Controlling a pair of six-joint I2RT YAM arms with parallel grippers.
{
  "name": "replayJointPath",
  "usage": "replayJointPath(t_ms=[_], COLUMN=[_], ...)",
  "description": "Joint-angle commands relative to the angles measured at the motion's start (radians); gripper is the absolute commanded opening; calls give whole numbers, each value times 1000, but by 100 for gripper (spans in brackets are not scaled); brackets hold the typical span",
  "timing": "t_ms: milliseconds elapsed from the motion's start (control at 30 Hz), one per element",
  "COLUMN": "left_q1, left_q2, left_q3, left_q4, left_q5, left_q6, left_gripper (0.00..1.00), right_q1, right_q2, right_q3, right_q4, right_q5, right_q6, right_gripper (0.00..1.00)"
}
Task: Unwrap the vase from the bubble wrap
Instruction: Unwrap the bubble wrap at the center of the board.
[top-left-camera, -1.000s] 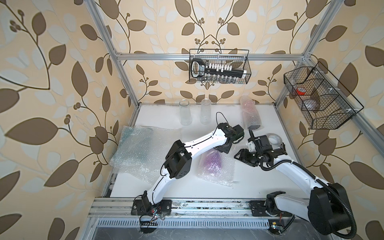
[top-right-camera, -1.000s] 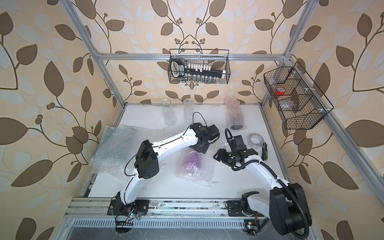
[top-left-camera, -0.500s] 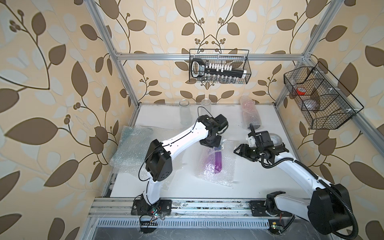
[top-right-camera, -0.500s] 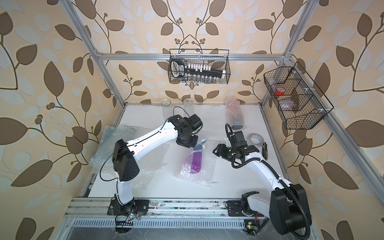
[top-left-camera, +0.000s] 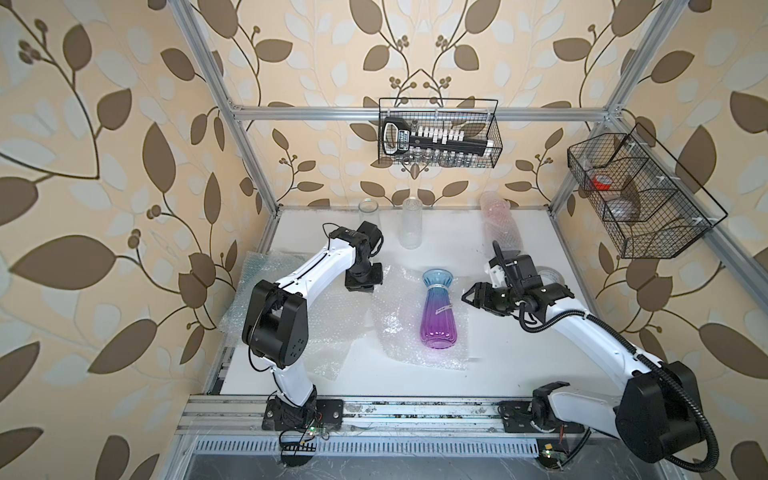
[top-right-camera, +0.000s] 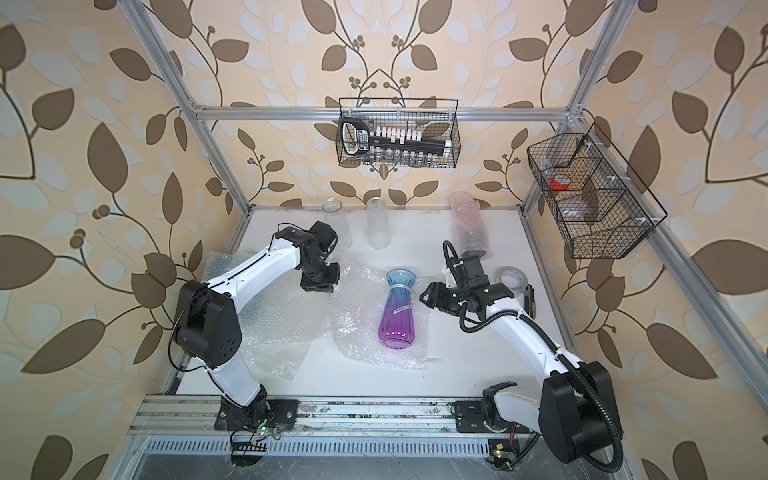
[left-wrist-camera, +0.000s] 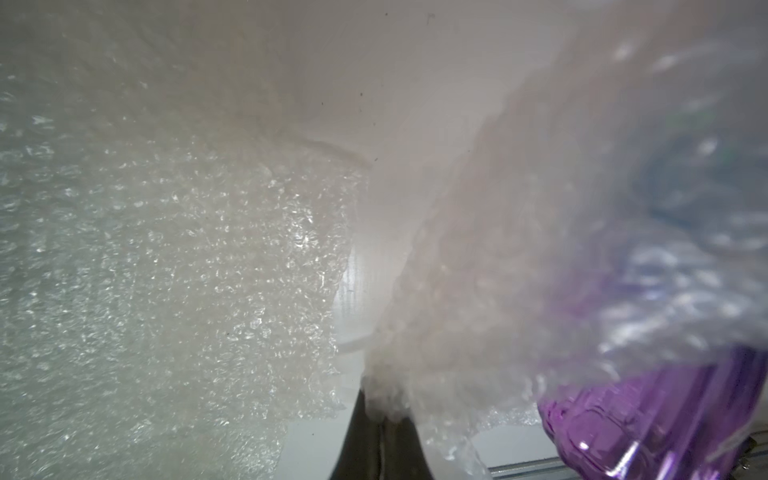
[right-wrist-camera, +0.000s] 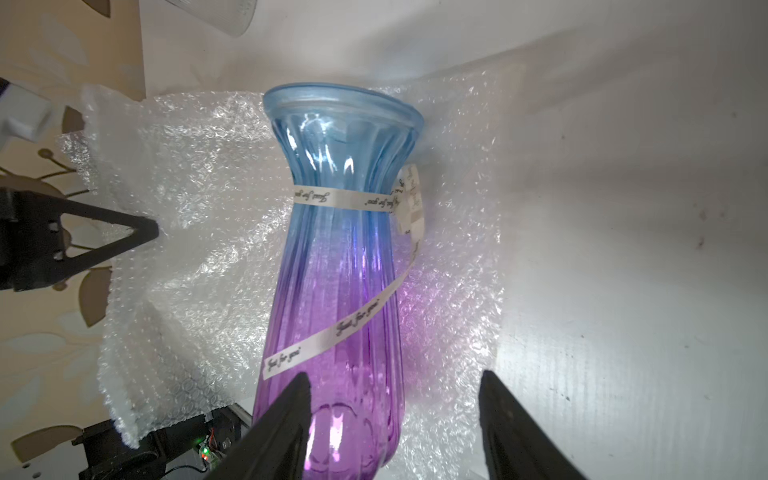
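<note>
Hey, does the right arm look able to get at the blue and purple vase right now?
Probably yes. The vase lies bare on the opened bubble wrap; the right gripper sits open beside it, nothing between. The left gripper pinches the wrap's far edge.

On the white table (top-left-camera: 453, 249) we found bubble wrap (top-left-camera: 395, 332) spread in loose sheets, two clear glass vases (top-left-camera: 411, 230) and a wrapped bundle (top-left-camera: 498, 226) standing at the back, and a tape roll (top-right-camera: 503, 276) near its right edge.
</note>
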Motion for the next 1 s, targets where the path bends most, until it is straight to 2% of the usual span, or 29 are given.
replayJointPath(t_ms=[0, 133, 200, 333, 367, 433, 467, 500, 733, 833, 967], left_q1=[21, 48, 50, 50, 50, 49, 49, 48, 28, -38, -138], left_q2=[-53, -47, -46, -53, -56, -77, -92, -108, -227, -271, -329], left_q3=[-30, -70, -73, -52, -46, -33, -31, -30, -77, -124, -192], left_q4=[12, 29, 21, -20, -32, -51, -53, -54, -38, -28, 1], left_q5=[-43, -88, -130, -219, -237, -267, -269, -262, -153, -130, -110], left_q6=[59, 80, 83, 66, 61, 50, 49, 50, 15, -42, -141], left_gripper=[0, 17, 32, 72, 78, 87, 89, 89, 92, 99, 99], right_q1=[19, 25, 26, 26, 25, 26, 25, 26, 28, 45, 75], right_q2=[10, 6, 9, 13, 16, 28, 38, 50, 191, 282, 409], right_q3=[26, 12, 8, 14, 22, 46, 60, 78, 208, 283, 389], right_q4=[-12, -2, 3, 4, -3, -32, -47, -64, -106, -119, -150], right_q5=[19, 17, 11, 15, 23, 48, 55, 65, 102, 137, 157], right_q6=[-17, -8, -8, -6, -13, -35, -49, -60, -92, -100, -119], right_gripper=[63, 64, 64, 65, 66, 74, 81, 98, 99, 99, 99])
